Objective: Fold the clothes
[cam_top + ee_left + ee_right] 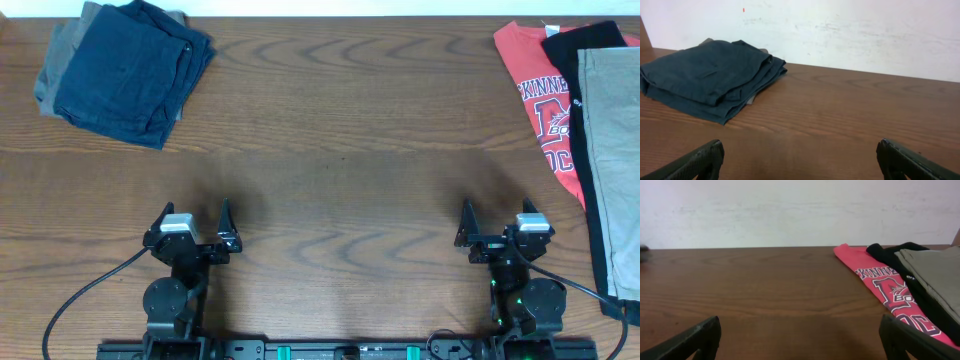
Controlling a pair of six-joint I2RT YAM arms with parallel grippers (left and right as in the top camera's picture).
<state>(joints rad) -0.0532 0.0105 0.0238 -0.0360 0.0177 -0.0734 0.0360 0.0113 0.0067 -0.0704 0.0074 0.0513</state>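
Note:
The clothes, dark navy denim-like shorts, lie folded in a neat stack at the table's far left corner. In the left wrist view the clothes sit well ahead and to the left. My left gripper rests near the front edge, far from them, open with nothing between its fingers; bare wood shows between the jaws of the left gripper. My right gripper is also near the front edge, open and empty. In its own view the right gripper frames only table.
A grey-brown garment lies under the navy stack. At the far right a red printed T-shirt, a black garment and a khaki garment overlap, hanging past the table's right edge. A white wall backs the wooden table.

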